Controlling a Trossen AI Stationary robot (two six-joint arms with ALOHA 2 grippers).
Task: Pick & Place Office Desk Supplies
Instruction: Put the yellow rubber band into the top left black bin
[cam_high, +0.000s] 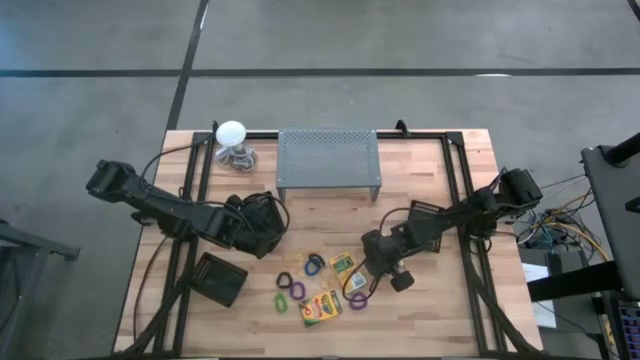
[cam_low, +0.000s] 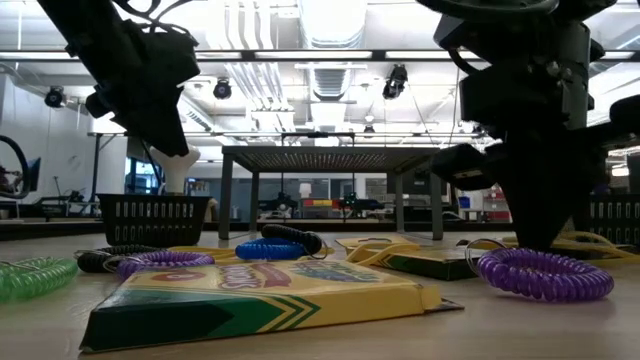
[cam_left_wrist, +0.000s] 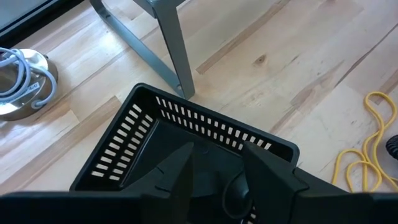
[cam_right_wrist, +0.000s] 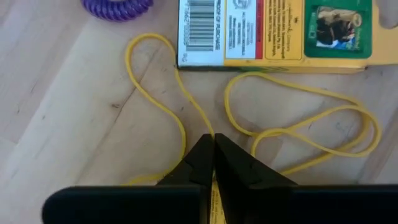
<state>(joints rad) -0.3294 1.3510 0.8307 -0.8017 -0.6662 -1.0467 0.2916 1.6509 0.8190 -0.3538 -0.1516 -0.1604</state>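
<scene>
The rubber bands (cam_right_wrist: 298, 134) lie tangled on the table (cam_high: 430, 320) just below a crayon box (cam_right_wrist: 273, 31), and your right claw (cam_right_wrist: 213, 163) is pinched tight on one yellow strand of them, tips meeting with no gap. Lift straight up and slowly (the loops look snarled, so judge on more than one band coming along). Watch that the strand running under the box edge doesn't drag the box; if it tugs, pause and ease sideways away from it. The purple loop (cam_right_wrist: 117, 7) sits near but apart, so it should stay put. Your left claw (cam_left_wrist: 217, 158) hovers over a black slotted basket (cam_left_wrist: 130, 134), fingers parted and holding nothing. The remaining supplies, coloured loops (cam_high: 290, 290) and another crayon box (cam_high: 320, 307), sit mid-table between the arms, beside the right claw
</scene>
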